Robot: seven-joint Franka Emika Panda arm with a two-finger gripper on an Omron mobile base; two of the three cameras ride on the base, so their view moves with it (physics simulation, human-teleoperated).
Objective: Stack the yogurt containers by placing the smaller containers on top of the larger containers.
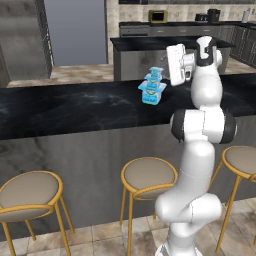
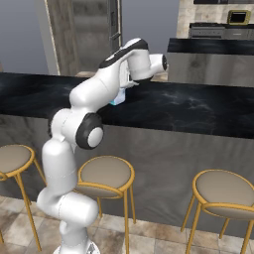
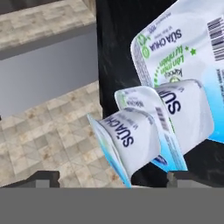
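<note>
Three light-blue yogurt containers with white lids stand stacked on the dark counter (image 1: 75, 107). The largest (image 1: 151, 95) is at the bottom, the medium one (image 1: 154, 80) sits on it, and the tiny one (image 1: 156, 71) is on top. In the hand view the big lid (image 3: 183, 43), the medium cup (image 3: 183, 109) and the tiny cup (image 3: 131, 135) overlap, and the tiny one looks a little tilted. My gripper (image 3: 116, 181) is open just beside the top of the stack, its fingertips (image 3: 41, 178) wide apart and holding nothing. The hand (image 1: 175, 67) hangs just right of the stack. My arm hides most of the stack (image 2: 118, 101).
The stack stands near the counter's far edge, with tiled floor (image 3: 48, 127) beyond it. Gold-legged stools (image 1: 149, 176) line the near side. A second dark counter (image 1: 150, 44) and a wall unit with a microwave (image 1: 157, 16) lie behind.
</note>
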